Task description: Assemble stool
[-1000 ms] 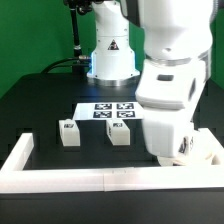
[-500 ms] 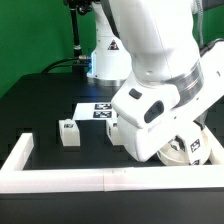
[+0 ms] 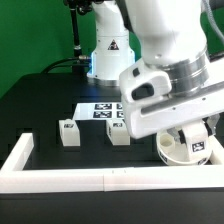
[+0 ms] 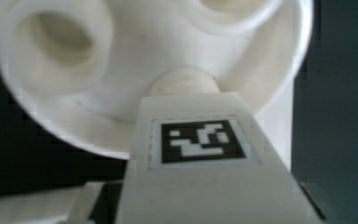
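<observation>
Tool (image 3: 195, 138) in view below the arm, tight on 1 tagged leg block (image 4: 201, 150) at the seat (image 4: 140, 70).

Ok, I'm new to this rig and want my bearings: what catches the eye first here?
The big white robot arm fills the exterior view's right, bent over the round seat near the border wall. In the wrist view a tagged leg block points at the seat's hollowed face. Two more leg blocks stand beside the marker board.

The seat (image 4: 87, 60) and leg block (image 4: 197, 108) look like smooth matt white plastic.
</observation>
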### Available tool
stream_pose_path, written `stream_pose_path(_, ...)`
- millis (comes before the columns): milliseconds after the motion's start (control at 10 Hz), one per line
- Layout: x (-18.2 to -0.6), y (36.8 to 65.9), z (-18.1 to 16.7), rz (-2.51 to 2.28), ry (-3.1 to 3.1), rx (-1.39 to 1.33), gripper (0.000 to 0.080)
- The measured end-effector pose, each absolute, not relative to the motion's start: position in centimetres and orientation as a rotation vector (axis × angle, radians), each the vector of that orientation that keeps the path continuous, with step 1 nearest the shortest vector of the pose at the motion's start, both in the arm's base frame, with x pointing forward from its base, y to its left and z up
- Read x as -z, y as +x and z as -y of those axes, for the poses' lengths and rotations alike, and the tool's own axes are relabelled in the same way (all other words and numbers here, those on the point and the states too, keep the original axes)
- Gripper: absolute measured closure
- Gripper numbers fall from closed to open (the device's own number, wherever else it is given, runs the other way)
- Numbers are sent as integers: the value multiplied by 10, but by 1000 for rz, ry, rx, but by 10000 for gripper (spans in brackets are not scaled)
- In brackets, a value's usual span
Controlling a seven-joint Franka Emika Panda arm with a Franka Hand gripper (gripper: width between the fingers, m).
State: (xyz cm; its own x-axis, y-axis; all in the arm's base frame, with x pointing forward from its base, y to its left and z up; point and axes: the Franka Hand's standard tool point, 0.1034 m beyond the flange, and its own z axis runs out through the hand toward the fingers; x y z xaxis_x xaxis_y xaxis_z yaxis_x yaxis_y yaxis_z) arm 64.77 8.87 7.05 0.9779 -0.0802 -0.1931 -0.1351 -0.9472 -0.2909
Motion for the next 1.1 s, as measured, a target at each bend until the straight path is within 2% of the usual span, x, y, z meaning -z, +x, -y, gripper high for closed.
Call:
stream_pose_path(600, -70, 659, -81, -745, -2697, -235, 463)
stream_pose_path(900, -73, 643, -73, -1343, -2500, -324, 463)
stream_pose_path(1100, -71, 645, -78, -1644, -2249, -338, 463)
